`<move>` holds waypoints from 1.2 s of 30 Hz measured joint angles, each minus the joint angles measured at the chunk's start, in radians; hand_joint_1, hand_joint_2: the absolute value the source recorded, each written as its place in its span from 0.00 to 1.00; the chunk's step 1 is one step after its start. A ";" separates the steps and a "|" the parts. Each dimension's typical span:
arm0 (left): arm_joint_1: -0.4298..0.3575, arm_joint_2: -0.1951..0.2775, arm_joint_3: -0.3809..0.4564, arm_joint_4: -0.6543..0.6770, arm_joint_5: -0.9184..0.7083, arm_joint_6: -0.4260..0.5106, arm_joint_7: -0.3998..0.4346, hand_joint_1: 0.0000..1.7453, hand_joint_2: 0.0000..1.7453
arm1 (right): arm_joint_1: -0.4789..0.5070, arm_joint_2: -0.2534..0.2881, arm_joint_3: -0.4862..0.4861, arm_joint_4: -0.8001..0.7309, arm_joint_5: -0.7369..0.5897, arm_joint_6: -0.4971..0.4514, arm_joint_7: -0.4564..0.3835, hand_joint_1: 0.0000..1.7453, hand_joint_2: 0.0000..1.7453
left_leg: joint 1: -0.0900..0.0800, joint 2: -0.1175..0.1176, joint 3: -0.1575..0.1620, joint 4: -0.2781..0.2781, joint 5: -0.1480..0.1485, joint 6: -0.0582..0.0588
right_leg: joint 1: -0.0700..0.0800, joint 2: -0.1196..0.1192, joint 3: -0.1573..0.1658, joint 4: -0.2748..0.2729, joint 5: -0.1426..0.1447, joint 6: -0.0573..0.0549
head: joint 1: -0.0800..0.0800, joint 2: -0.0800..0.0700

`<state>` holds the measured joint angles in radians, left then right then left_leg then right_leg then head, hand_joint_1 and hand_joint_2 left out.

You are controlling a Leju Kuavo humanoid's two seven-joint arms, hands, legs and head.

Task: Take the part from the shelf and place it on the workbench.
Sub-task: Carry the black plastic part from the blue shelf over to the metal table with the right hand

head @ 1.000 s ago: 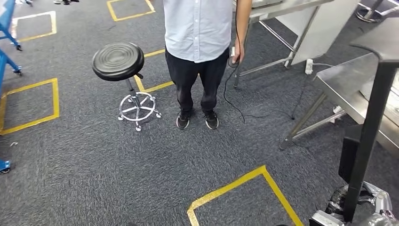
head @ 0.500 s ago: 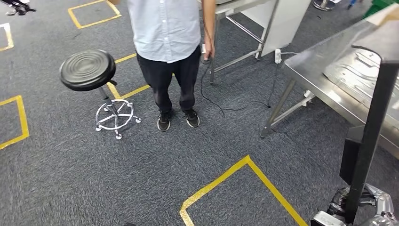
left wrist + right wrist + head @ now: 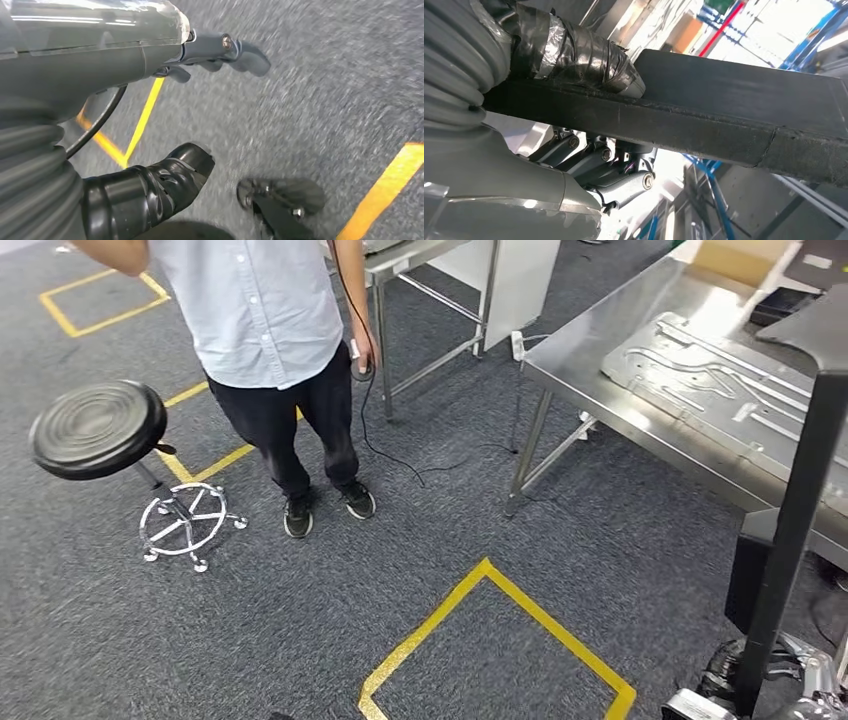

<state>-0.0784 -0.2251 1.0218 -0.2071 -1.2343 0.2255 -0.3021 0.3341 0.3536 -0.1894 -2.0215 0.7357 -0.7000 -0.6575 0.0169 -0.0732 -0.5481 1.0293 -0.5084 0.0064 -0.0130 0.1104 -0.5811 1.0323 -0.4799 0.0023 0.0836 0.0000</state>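
Black padded stool [image 3: 97, 428] on a chrome base stands at your far left on grey carpet [image 3: 300, 620] marked with yellow tape [image 3: 480, 580]. Next, a person [image 3: 265, 330] in a pale shirt and dark trousers, holding a corded device. Your left hand [image 3: 220, 52] hangs over the carpet, fingers apart, holding nothing. Further right, the steel tabletop [image 3: 590, 370] carries a flat pressed metal panel [image 3: 720, 375]. At far right, the part [image 3: 795, 510], a long black bar with a flat plate at its top end, stands upright in your right hand [image 3: 589, 150], thumb above and fingers wrapped beneath. Judged stiff and fairly heavy, top-loaded by the plate, with a matt surface that is unlikely to slip; keep hold low on the bar and expect it to lever when you tilt it toward the tabletop.
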 joint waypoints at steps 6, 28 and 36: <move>-0.004 -0.002 0.000 0.000 -0.004 -0.001 0.000 0.00 1.00 | -0.001 0.000 -0.001 0.000 0.000 0.000 -0.004 1.00 1.00 | 0.002 0.063 0.007 -0.023 0.016 0.033 | 0.001 -0.071 -0.063 0.111 -0.067 0.034 | 0.005 0.000; 0.001 -0.002 0.000 0.000 -0.003 -0.002 -0.007 0.00 1.00 | -0.003 0.002 -0.002 0.014 -0.001 0.000 -0.011 1.00 1.00 | 0.000 0.046 -0.031 0.086 -0.021 -0.010 | 0.001 -0.027 0.010 -0.010 0.006 -0.011 | 0.004 0.000; -0.003 -0.001 0.000 0.000 0.002 -0.005 -0.019 0.00 1.00 | 0.001 0.003 -0.002 0.015 -0.001 0.000 -0.015 1.00 1.00 | 0.003 0.063 0.006 -0.018 0.015 0.032 | -0.001 -0.059 -0.052 0.086 -0.044 0.031 | 0.009 0.000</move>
<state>-0.0811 -0.2264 1.0220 -0.2071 -1.2322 0.2209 -0.3212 0.3354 0.3567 -0.1919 -2.0066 0.7347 -0.7000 -0.6726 0.0201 -0.0103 -0.5418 1.0115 -0.4935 0.0383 -0.0143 0.0518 -0.6332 1.1181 -0.5236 0.0333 0.0924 0.0000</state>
